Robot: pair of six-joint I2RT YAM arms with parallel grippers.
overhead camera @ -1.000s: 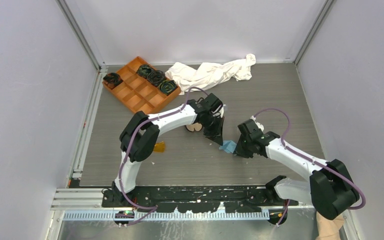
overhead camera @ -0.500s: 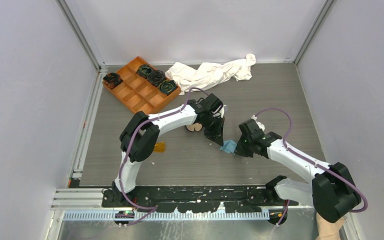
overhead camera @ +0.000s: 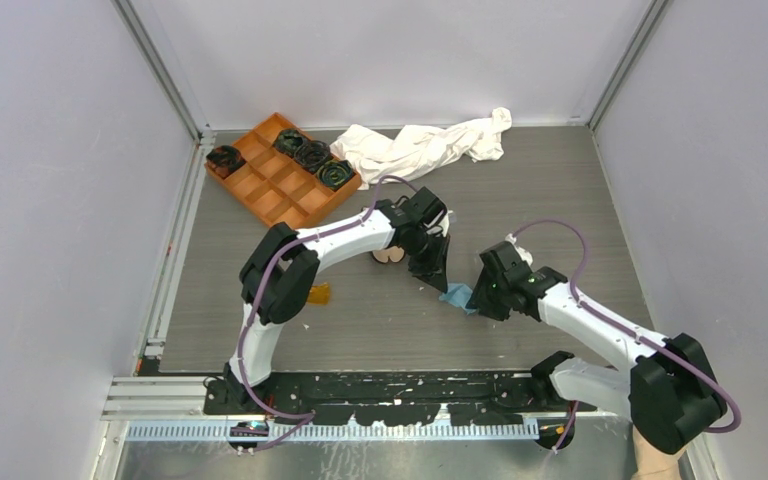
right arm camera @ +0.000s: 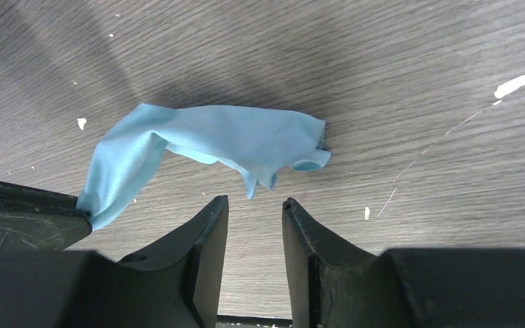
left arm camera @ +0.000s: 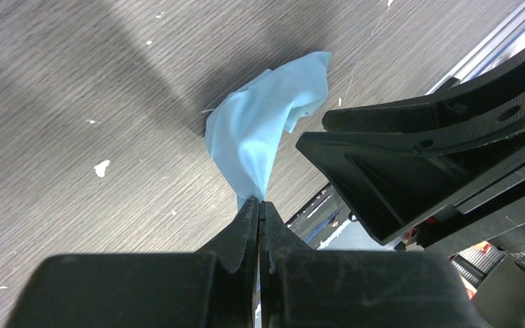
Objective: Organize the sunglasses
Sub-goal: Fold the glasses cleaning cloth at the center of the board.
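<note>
The sunglasses (overhead camera: 318,294), small with amber lenses, lie on the table beside the left arm's elbow, partly hidden by it. My left gripper (left arm camera: 260,201) is shut on one corner of the light blue cloth (left arm camera: 266,130), which hangs down to the table. In the top view the left gripper (overhead camera: 432,275) sits just left of the cloth (overhead camera: 456,296). My right gripper (right arm camera: 254,201) is open, its tips just short of the cloth's (right arm camera: 212,137) free edge with nothing between them. It stands at the cloth's right side (overhead camera: 478,297).
The glasses case (overhead camera: 388,256) shows its beige lining under the left forearm. An orange compartment tray (overhead camera: 278,190) with black coiled items (overhead camera: 312,155) sits at the back left. A crumpled white cloth (overhead camera: 420,145) lies along the back edge.
The right gripper's jaws have spread apart and no longer touch the blue cloth. The right arm has shifted slightly. The left gripper still pinches the cloth in the same place.
</note>
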